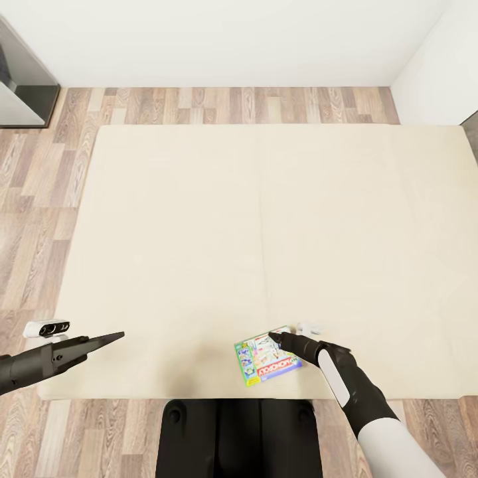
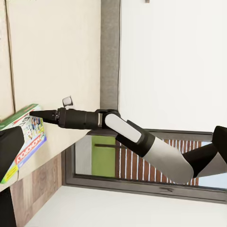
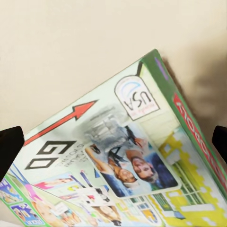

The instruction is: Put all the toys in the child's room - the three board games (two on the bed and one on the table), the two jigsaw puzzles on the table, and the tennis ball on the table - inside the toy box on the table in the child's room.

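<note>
Monopoly box (image 1: 267,356) is the board game in hand at this moment; it lies flat on the bed (image 1: 265,219), close to the near edge and a little right of the middle, turned at a slant to that edge.

Starting at the left, the left gripper (image 1: 106,340) hangs over the near left corner of the bed with nothing in it; its fingers stand wide apart. It seems parked there, out of the way, while the other arm works. Beyond that corner runs wood floor (image 1: 40,199), with a dark grey piece of furniture (image 1: 23,79) against the white wall.

Across the middle the beige cover is bare, so there is plenty of free room behind and beside the box.

At the right, the right gripper (image 1: 275,340) comes in low from the robot's side and reaches the far corner of the box. The right wrist view looks straight down on the printed lid (image 3: 118,161), with one dark fingertip (image 3: 10,144) at each side of the picture. The jaws therefore stand wide apart, on either side of the box rather than closed on it. The left wrist view shows the same arm stretched out level, its tip at the box's upper edge.

My reading is that the grasp is being lined up. The box sits near the bed's edge, so a nudge toward the robot could tip it off onto the floor; a thin flat box also gives little to pinch.
</note>
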Controlling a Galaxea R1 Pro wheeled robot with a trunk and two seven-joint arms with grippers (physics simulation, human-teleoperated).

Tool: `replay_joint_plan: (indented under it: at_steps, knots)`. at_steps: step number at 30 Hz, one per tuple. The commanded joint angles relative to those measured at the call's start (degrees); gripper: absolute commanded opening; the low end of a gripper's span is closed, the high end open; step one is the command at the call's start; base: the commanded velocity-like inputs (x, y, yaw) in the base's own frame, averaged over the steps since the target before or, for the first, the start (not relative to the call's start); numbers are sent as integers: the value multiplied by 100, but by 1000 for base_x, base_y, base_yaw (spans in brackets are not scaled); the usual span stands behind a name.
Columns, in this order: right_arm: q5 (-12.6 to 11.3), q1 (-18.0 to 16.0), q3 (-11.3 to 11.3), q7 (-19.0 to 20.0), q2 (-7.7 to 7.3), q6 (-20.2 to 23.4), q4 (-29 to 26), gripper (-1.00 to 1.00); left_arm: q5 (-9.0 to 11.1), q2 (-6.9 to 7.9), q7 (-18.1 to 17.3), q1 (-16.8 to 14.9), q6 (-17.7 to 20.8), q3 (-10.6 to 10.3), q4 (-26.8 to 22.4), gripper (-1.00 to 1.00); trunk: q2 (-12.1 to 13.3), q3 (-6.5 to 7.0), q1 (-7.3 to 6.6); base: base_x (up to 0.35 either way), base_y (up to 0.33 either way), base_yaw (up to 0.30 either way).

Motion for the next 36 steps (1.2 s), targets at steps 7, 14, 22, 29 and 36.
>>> replay_joint_plan:
  at_steps: [7, 14, 22, 29, 36]
  knots:
    - [-10, -1, -4, 6, 1, 28, -6, 100, 0, -1, -20, -1, 61, -1, -1, 100, -9, -6, 3, 0, 97, 0]
    - [-8, -1, -4, 6, 1, 28, -6, 100, 0, -1, -20, -1, 61, -1, -1, 100, -9, -6, 3, 0, 22, 0]
    - [-12, -1, -3, 6, 1, 28, -6, 100, 0, -1, -20, -1, 61, -1, -1, 100, -9, -6, 3, 0, 22, 0]
    - [-9, -1, 2, 6, 1, 28, -6, 100, 0, -1, -20, -1, 61, -1, -1, 100, -9, -6, 3, 0, 15, 0]
    - [-9, -1, 4, 6, 1, 28, -6, 100, 0, -1, -20, -1, 61, -1, -1, 100, -9, -6, 3, 0, 32, 0]
